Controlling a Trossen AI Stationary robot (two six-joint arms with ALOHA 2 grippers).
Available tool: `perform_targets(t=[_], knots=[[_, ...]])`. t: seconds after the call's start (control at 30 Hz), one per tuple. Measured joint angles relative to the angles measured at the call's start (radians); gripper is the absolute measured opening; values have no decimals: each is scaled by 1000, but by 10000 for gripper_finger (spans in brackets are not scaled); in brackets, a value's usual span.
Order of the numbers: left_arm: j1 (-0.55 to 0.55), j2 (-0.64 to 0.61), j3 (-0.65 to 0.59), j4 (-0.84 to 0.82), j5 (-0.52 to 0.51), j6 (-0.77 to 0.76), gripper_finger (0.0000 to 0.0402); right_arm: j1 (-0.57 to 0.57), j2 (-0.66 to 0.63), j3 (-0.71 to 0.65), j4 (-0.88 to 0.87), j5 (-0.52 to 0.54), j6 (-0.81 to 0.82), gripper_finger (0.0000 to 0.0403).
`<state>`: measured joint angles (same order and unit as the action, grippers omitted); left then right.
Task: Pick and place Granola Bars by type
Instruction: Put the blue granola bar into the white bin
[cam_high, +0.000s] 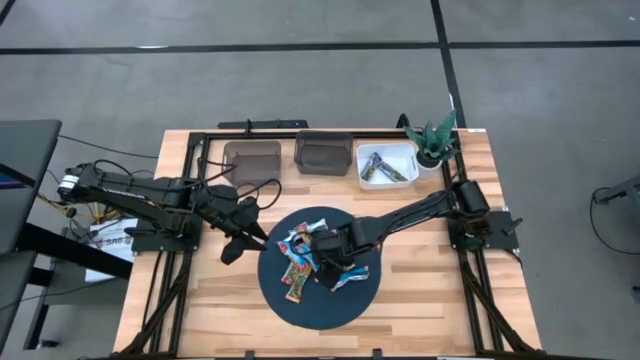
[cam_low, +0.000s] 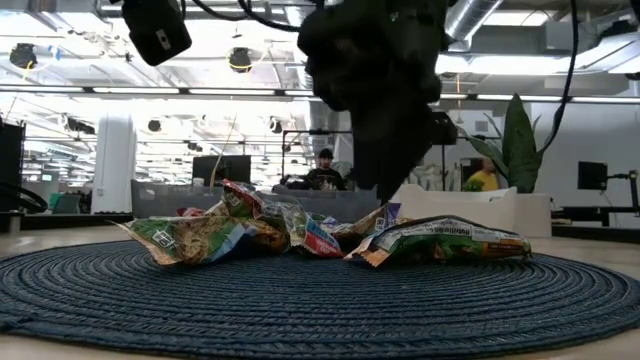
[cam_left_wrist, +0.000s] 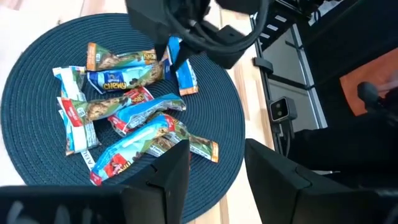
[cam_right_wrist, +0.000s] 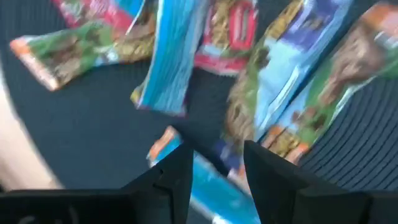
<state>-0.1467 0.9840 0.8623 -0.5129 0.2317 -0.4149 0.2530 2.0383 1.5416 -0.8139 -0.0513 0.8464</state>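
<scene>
Hovering low over the pile of granola bars (cam_high: 312, 262) on the round dark blue woven mat (cam_high: 345, 305) at the centre of the high view, the right gripper (cam_high: 330, 268) has its fingers parted around a blue-white bar (cam_right_wrist: 214, 180) that shows between them in the right wrist view; whether they have bitten on it cannot be told. To do this pick well, it should probably centre on that one wrapper, since neighbouring bars overlap it closely and could be dragged along or pinched together. Closing across the bar's narrow width, then lifting straight up, looks the safest way to part it from the heap.

At the left of the high view, the left gripper (cam_high: 232, 250) waits beside the mat, fingers apart and holding nothing.

Along the upper edge of the table (cam_high: 420, 310) stand two dark bins (cam_high: 252, 158) and a white bin (cam_high: 388, 150) that already has blue-white bars in it, likely the destination. A potted plant (cam_high: 432, 140) stands just beside the white bin.
</scene>
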Motion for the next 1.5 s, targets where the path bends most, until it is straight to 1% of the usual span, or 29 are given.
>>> perform_targets(t=[0.07, 0.37, 0.53, 0.73, 0.83, 0.93, 1.2, 1.37, 1.5], knots=[[0, 0, 0, 0, 0, 0, 146, -4, 11, 0, -13, 23, -10, 132], [0, 0, 0, -4, -1, 0, 146, -20, 15, -13, -20, 26, -42, 131], [0, 0, 0, -6, -1, 0, 146, -19, 15, -32, -16, -19, -42, 131], [0, 0, 0, -6, -1, 0, 146, -18, 16, -32, -10, -26, -43, 129], [0, 0, 0, -6, -1, 1, 146, -19, 46, -32, 7, -65, -43, 116], [0, 0, 0, -6, -2, 1, 146, -17, 70, -27, 22, -97, -42, 92], [0, 0, 0, -13, -3, 1, 146, -13, 61, -27, 30, -80, -43, 11], [0, 0, 0, -12, -4, 1, 146, -24, 50, -23, 25, -79, -36, 7], [0, 0, 0, -12, -10, 0, 146, -37, 50, 42, 6, -64, -63, 3]])
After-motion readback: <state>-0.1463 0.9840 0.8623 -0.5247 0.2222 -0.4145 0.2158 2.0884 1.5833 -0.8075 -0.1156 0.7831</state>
